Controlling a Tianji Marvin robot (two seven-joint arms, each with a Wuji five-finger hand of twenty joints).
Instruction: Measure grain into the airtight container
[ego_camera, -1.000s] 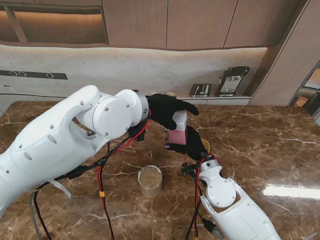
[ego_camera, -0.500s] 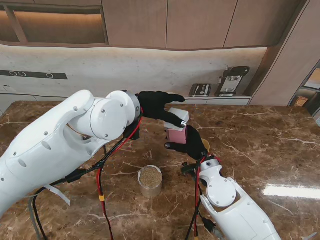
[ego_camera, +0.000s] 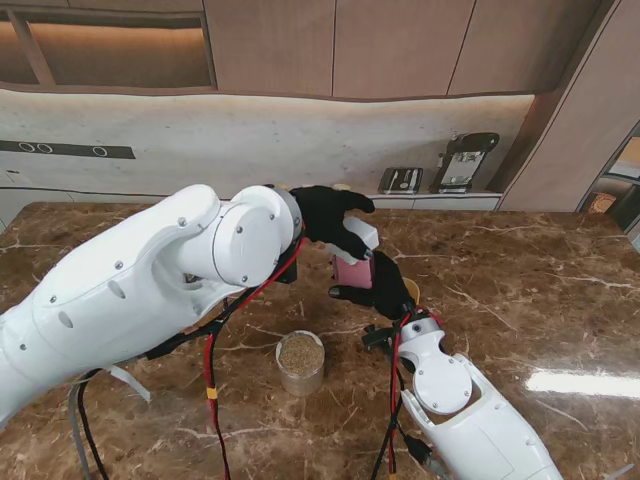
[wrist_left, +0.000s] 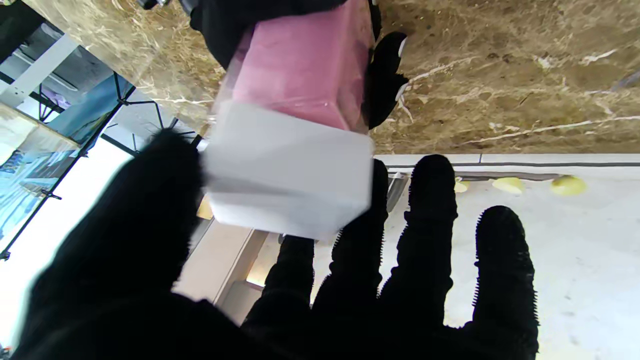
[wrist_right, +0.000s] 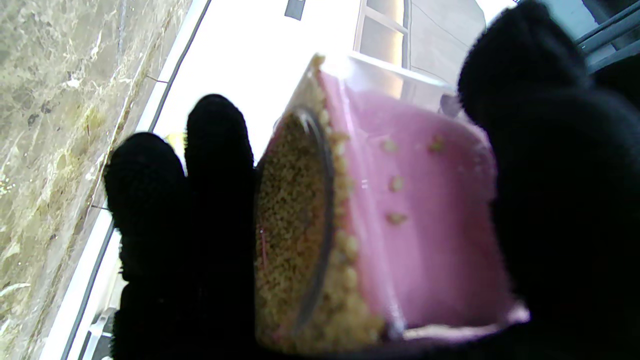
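Lid (ego_camera: 357, 236) tilted over container (ego_camera: 353, 271), hands (ego_camera: 325, 218) crowding

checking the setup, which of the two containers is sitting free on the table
The round clear jar of brown grain, nearer to me, stands alone on the marble. The pink square container is gripped by the right hand, with the left hand on its white lid.

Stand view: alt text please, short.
Two black-gloved hands meet over a brown marble table: the right hand grips a pink container from beneath while the left hand holds its white lid tilted. Nearer to me stands a round clear jar of grain.
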